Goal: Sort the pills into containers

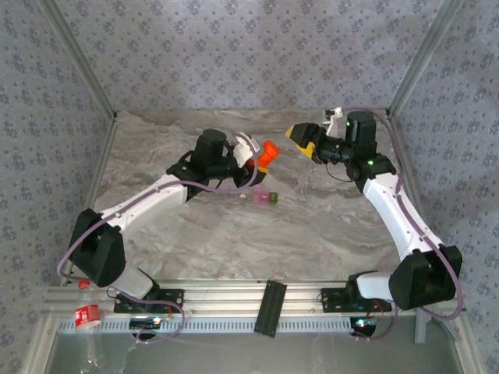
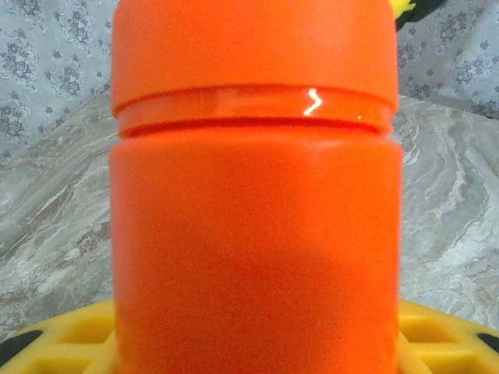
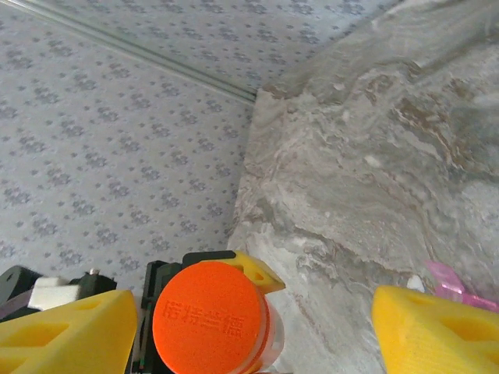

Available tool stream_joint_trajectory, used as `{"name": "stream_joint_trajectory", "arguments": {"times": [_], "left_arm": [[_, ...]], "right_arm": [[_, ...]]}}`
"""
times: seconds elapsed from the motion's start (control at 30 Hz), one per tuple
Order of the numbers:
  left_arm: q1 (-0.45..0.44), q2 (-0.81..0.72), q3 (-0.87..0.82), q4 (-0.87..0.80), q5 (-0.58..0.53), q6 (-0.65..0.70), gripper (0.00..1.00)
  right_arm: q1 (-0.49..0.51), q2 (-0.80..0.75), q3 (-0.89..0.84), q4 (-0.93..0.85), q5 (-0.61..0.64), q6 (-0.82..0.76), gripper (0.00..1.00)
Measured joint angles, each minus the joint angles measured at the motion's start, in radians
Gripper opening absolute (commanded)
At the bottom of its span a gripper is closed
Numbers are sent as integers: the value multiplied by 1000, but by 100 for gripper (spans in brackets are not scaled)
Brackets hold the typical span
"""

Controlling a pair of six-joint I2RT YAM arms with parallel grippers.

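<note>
A: Where is the orange bottle [image 1: 267, 153] seen?

B: It is held by the L gripper [image 1: 256, 159], out over the middle of the table [image 1: 195, 234]. It is pinched low down btwn the yellow fingers [image 2: 54, 339], one on each side. Its cap [image 3: 210, 315] is on.

A: Which way is it turned?

B: The cap end is pointed at the R gripper [image 1: 300, 139]. On top of the cap, raised letters can be seen.

A: And the R gripper?

B: It is spread wide, w/ nothing held. Its fingers [image 3: 70, 331] are kept apart from the bottle, w/ a gap left btwn them.

A: Where are the containers [image 1: 265, 199] found?

B: They are set flat on the table, a pink box joined to a green one. They are placed btwn the 2 arms, near the bottle, on the side closer to the arm bases. No gripper is touching them. Whether anything is inside can't be told.

A: Anything else?

B: A clear bottle w/ a red label [image 1: 87, 313] is seen by the L arm's base.
</note>
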Motion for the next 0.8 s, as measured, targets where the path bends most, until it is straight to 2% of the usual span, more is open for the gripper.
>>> {"name": "stream_joint_trajectory", "arguments": {"times": [0.53, 0.67, 0.8], "left_arm": [[0, 1, 1, -20, 0, 12, 0], [0, 1, 1, -20, 0, 12, 0], [0, 2, 1, -30, 0, 12, 0]], "right_arm": [[153, 85, 69, -51, 79, 18, 77], [168, 101, 69, -59, 80, 18, 70], [175, 103, 69, -55, 78, 18, 53]]}}
